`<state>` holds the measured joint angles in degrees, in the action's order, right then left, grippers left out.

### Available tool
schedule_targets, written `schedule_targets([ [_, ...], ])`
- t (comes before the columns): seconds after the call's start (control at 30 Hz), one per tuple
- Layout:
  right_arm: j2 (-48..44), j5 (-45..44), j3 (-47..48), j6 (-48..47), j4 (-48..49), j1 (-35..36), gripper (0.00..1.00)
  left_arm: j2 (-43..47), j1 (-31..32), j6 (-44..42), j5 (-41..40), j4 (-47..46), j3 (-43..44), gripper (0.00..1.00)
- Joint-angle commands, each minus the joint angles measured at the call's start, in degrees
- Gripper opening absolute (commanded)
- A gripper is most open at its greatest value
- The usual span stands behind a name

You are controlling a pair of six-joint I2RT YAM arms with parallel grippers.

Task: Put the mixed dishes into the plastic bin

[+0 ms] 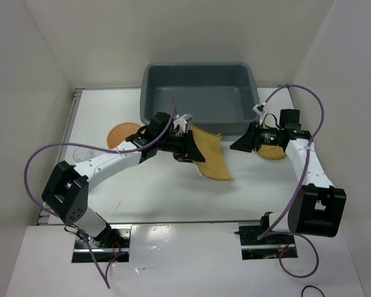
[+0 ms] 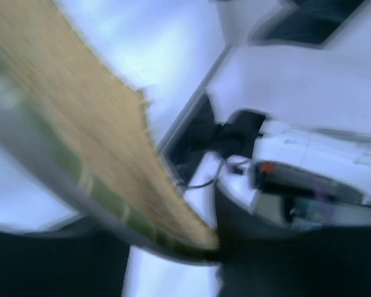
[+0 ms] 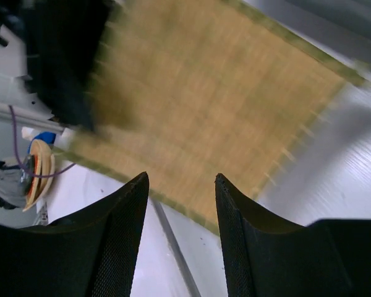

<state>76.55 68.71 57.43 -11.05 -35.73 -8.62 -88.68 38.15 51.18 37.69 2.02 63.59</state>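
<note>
Centrally, the left gripper (image 1: pixel 188 148) clamps the bamboo mat (image 1: pixel 214 159), which is tilted and runs diagonally toward lower right, just below the bin (image 1: pixel 198 93). The right gripper (image 3: pixel 180 180), jaws apart, faces it.

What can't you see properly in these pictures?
1. Top view: the round woven mat is mostly hidden under the right arm.
2. Left wrist view: everything is blurred, so how the left gripper pinches the bamboo mat is unclear.
3. Right wrist view: one corner of the bamboo mat is covered by the dark, blurred left gripper.
</note>
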Motion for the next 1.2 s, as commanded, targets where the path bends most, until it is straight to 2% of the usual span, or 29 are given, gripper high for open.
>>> schedule_targets([
  [0.0,-2.7,3.9,-1.1,1.8,0.2,1.1,0.53,-1.0,-0.7,-1.2,5.3,-1.8,4.6,0.00],
  [0.4,-2.7,3.4,-1.6,2.5,1.4,1.1,0.54,-0.9,-1.2,2.2,6.5,-8.6,3.0,0.00],
  [0.53,-2.7,0.4,1.4,2.5,0.7,-3.5,0.55,0.4,-4.9,7.7,6.5,-15.3,2.1,0.00],
  [0.57,-2.7,-0.4,2.1,2.5,0.7,-6.8,0.55,-0.4,-5.9,8.3,7.1,-15.3,3.4,0.00],
  [0.7,-4.1,-5.6,6.0,5.5,3.1,-11.5,0.59,-7.4,-11.2,6.7,9.2,-10.3,16.9,0.00],
  [0.73,-4.1,-7.4,7.1,4.8,3.1,-11.5,0.61,-11.8,-13.2,5.9,10.0,-6.6,24.5,0.00],
  [0.8,-4.7,-13.3,9.4,3.4,3.1,-11.5,0.63,-16.7,-14.9,2.6,11.4,0.3,32.7,0.00],
  [0.83,-4.7,-15.6,9.5,2.9,3.1,-11.5,0.65,-21.8,-16.1,1.4,11.4,2.6,41.1,0.00],
  [0.87,-4.7,-18.7,10.3,1.9,1.9,-11.5,0.67,-24.4,-16.6,0.8,12.3,4.5,45.0,0.00],
  [0.93,-4.7,-20.3,10.3,0.7,1.4,-11.5,0.67,-32.2,-17.6,1.4,12.8,7.5,52.2,0.00],
  [0.97,-5.9,-22.0,8.7,0.7,0.7,-11.5,0.68,-34.9,-18.5,1.4,13.5,8.5,59.9,0.00],
  [1.07,-8.2,-27.1,3.9,1.7,0.7,-12.0,0.68,-47.6,-19.0,1.4,13.5,19.5,76.0,0.00],
  [1.1,-9.0,-28.5,3.9,0.6,0.7,-12.0,0.68,-56.7,-19.0,1.4,13.5,22.7,92.0,0.00],
  [1.13,-9.5,-30.5,3.9,0.6,0.7,-12.0,0.68,-62.5,-19.0,3.4,14.2,26.0,102.9,0.00],
  [1.17,-9.5,-31.7,5.7,0.6,0.0,-12.0,0.68,-71.4,-19.9,7.5,14.2,22.8,114.9,0.00],
])
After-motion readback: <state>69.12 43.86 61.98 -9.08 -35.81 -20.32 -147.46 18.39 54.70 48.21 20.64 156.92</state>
